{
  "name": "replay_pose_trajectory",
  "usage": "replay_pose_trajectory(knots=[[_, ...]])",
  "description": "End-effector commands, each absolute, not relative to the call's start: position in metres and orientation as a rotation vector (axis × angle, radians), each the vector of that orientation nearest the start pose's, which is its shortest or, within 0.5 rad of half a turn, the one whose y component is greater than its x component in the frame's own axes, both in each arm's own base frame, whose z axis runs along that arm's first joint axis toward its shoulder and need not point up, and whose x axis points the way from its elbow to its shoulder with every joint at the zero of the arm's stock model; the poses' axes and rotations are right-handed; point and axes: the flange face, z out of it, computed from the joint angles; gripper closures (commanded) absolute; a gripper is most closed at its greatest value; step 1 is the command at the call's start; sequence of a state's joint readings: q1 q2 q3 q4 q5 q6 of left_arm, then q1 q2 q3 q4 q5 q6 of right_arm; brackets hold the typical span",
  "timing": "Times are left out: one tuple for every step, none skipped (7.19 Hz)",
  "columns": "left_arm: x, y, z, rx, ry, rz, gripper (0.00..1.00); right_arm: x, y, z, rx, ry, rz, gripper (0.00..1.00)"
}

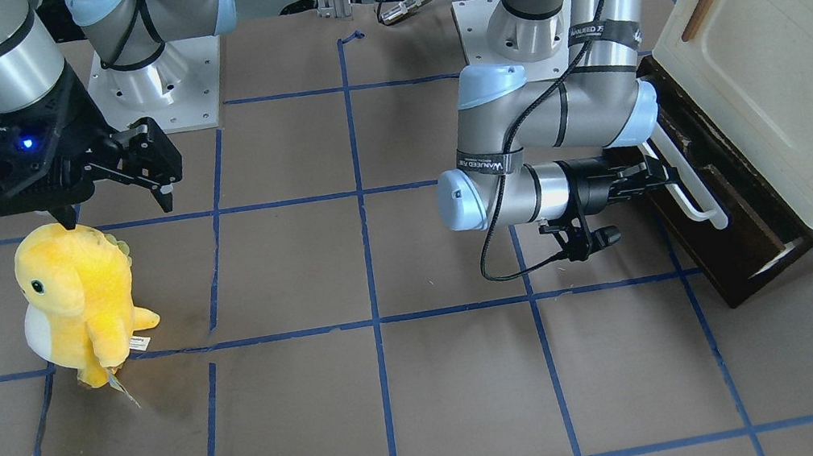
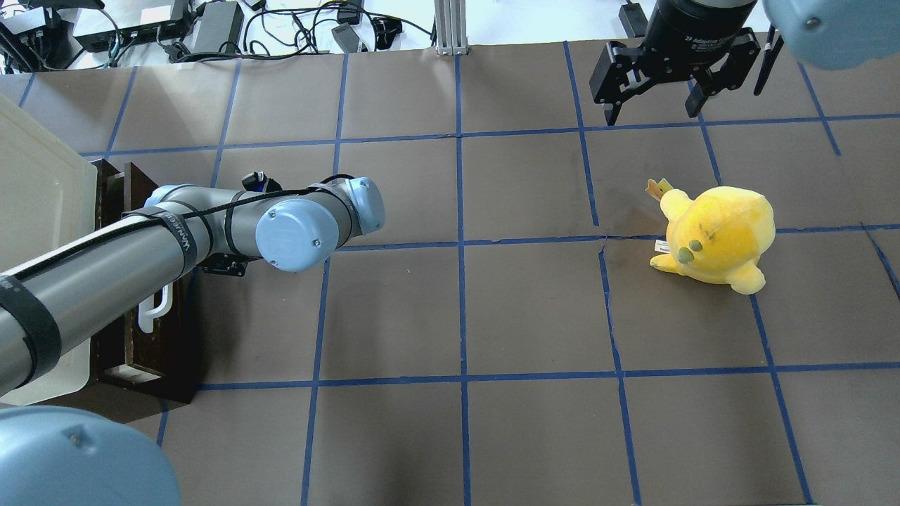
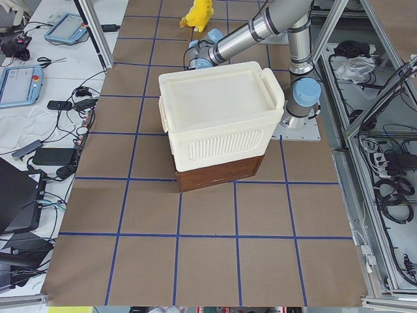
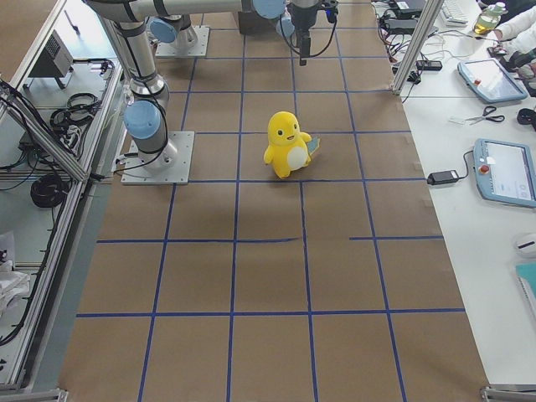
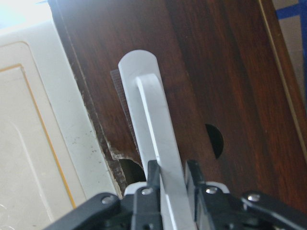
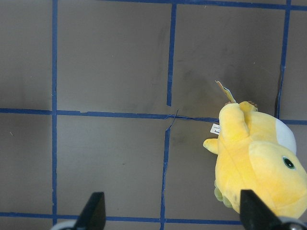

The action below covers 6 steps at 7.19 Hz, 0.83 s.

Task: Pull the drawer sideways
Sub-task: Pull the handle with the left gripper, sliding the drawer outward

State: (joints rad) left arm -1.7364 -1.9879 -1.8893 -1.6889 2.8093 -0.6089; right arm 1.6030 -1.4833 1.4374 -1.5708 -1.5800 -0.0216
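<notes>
Left end of worktop (image 1: 466, 398): drawer (image 1: 744, 248), dark brown wood, at the bottom of the unit, directly beneath the cream-white cabinet (image 1: 783, 79). Stands slightly out from the brown base behind it; shows a sliver of pale inner side at the corner nearest the front-facing camera. Carries a long white bar handle (image 1: 690, 187) along its front.

Left hand (image 1: 663, 175): reaches in level from the worktop side, wrist horizontal, forearm coming down from above the cabinet. Closes narrow on the bar handle, one finger on each side of the bar. Confirmed in the left wrist view: both fingers (image 5: 153, 177) pressed against the white bar, dark wood of the drawer front behind, cream panel off to one side. Hidden in the overhead view by the arm's own forearm and wrist; only the lower end of the bar visible there.

Right hand (image 1: 118, 212): hangs above the worktop at the opposite end, pointing down, jaws spread wide, nothing between them. Well apart from the drawer.

Below and just beside the right hand: yellow plush toy (image 1: 79, 300), white belly, upright on the worktop, not touched by either finger. Appears at the edge of the right wrist view, outside the finger gap.

Elsewhere: small brown handle (image 1: 703, 5) on the cabinet door; blue tape grid (image 1: 370, 266) across the brown worktop.
</notes>
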Motion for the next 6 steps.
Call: replay_pose_trajectory(knots=[[-0.1262,-0.4892,0.1919,0.17,1.786,0.251,0.76,0.1495,-0.5285,0.509,-0.084,3.149,-0.073,0.0],[-0.1308,-0.4889,0.1917,0.177,1.786,0.242,0.76,0.1495,-0.5285,0.509,-0.084,3.149,-0.073,0.0],[-0.1324,-0.4882,0.1923,0.177,1.788,0.24,0.76,0.1495,-0.5285,0.509,-0.084,3.149,-0.073,0.0],[-0.1338,-0.4865,0.1917,0.162,1.808,0.25,0.76,0.1495,-0.5285,0.509,-0.084,3.149,-0.073,0.0],[-0.1339,-0.4861,0.1921,0.16,1.812,0.252,0.76,0.1495,-0.5285,0.509,-0.084,3.149,-0.073,0.0],[-0.1361,-0.4853,0.192,0.163,1.813,0.25,0.76,0.1495,-0.5285,0.509,-0.084,3.149,-0.073,0.0]])
